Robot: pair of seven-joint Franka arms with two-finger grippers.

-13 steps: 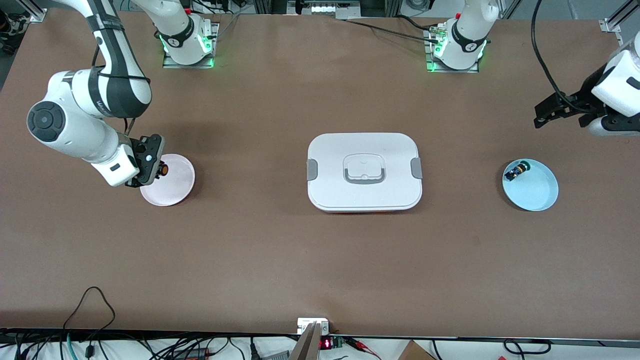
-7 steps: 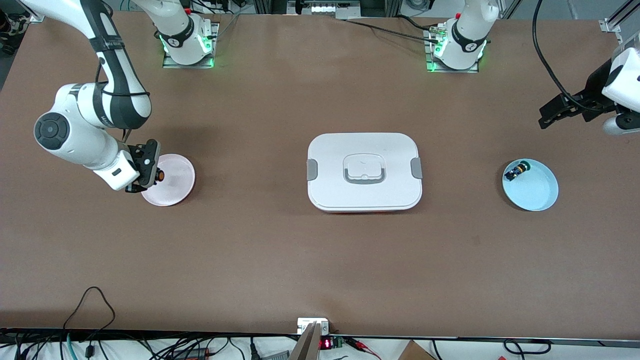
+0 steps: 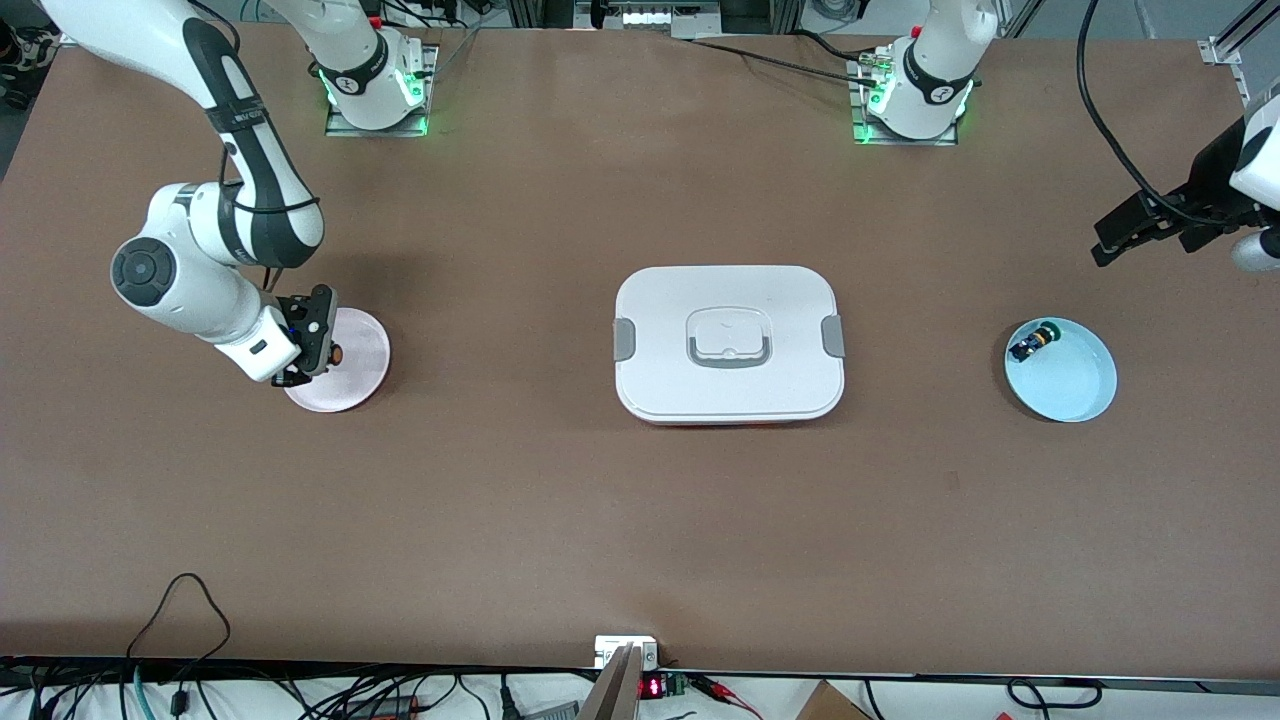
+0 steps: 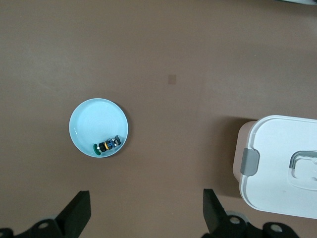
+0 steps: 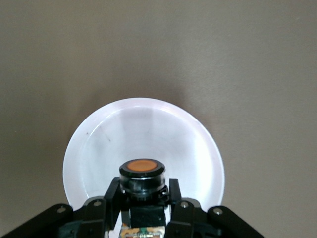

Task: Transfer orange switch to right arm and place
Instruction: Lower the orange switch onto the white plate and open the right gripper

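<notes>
Right end effector [image 3: 318,352] clamped on the small black switch with a round orange cap [image 5: 142,174], held over the pale pink round plate [image 3: 358,372], left end effector [image 4: 143,218] spread apart, waiting above the brown surface [image 3: 560,520] near the light blue round dish [image 3: 1075,385].

High front overview; downward wrist close-ups

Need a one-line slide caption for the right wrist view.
Right end effector holds the orange switch over the pink plate.
</notes>
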